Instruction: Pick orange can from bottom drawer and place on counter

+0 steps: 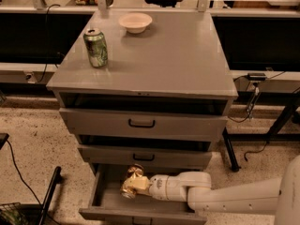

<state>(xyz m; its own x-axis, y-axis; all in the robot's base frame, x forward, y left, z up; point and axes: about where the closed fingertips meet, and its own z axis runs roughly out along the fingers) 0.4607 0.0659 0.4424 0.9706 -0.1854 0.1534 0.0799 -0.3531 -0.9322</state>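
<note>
Reaching into the open bottom drawer from its right side, the gripper is clamped on the orange can, its fingers hiding part of the label. The drawer's front is cut off at the lower frame edge. The can is tilted, its upper end leaning toward the drawer's back, close under the middle drawer. On the counter a green can stands near the left edge and a bowl by the back edge; open surface spans the front and right.
</note>
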